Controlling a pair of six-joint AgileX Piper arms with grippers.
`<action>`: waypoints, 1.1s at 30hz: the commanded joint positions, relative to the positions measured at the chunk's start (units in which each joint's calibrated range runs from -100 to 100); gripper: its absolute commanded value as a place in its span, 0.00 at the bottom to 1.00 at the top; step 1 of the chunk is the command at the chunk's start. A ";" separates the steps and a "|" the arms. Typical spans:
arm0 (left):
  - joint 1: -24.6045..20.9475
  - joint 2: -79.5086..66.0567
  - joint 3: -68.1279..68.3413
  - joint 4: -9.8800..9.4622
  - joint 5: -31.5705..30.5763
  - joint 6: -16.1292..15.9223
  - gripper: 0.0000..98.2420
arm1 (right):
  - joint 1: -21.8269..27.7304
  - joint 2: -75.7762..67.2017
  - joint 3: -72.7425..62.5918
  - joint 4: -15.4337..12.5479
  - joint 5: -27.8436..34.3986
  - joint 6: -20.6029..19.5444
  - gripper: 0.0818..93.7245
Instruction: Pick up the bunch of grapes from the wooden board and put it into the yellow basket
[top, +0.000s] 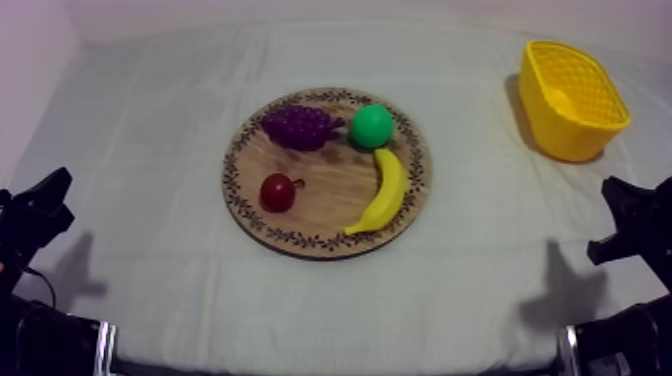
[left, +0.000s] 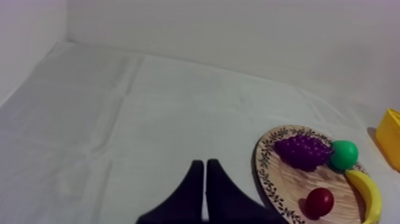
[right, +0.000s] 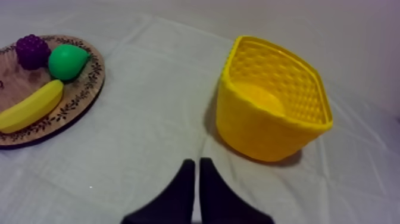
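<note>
The purple bunch of grapes (top: 298, 126) (left: 302, 151) (right: 32, 50) lies on the far left part of the round wooden board (top: 330, 205) (left: 284, 179) (right: 77, 89). The yellow basket (top: 571, 98) (right: 271, 107) stands upright at the far right of the table, nothing inside it; its edge (left: 390, 137) shows past the board. My left gripper (top: 45, 205) (left: 205, 170) is held well above the table at the left, shut on nothing, short of the board. My right gripper (top: 625, 215) (right: 197, 168) is held well above the table at the right, shut on nothing, in front of the basket.
Also on the board are a green pear (top: 371, 126) (left: 344, 155) (right: 66, 61) next to the grapes, a banana (top: 383, 192) (left: 368, 193) (right: 31, 106) on its right side and a small red fruit (top: 278, 192) (left: 319, 201) on its near left.
</note>
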 joint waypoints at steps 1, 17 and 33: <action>0.00 0.00 -0.03 0.02 0.01 -0.01 0.00 | -0.01 -0.03 0.01 -0.01 -0.04 -0.01 0.00; 0.00 0.00 -0.03 0.02 0.01 -0.01 0.00 | -0.01 -0.03 0.01 -0.01 -0.04 0.04 0.00; 0.00 0.00 -0.03 0.02 0.01 -0.01 0.00 | -0.08 -0.03 0.01 0.04 1.31 -1.03 0.00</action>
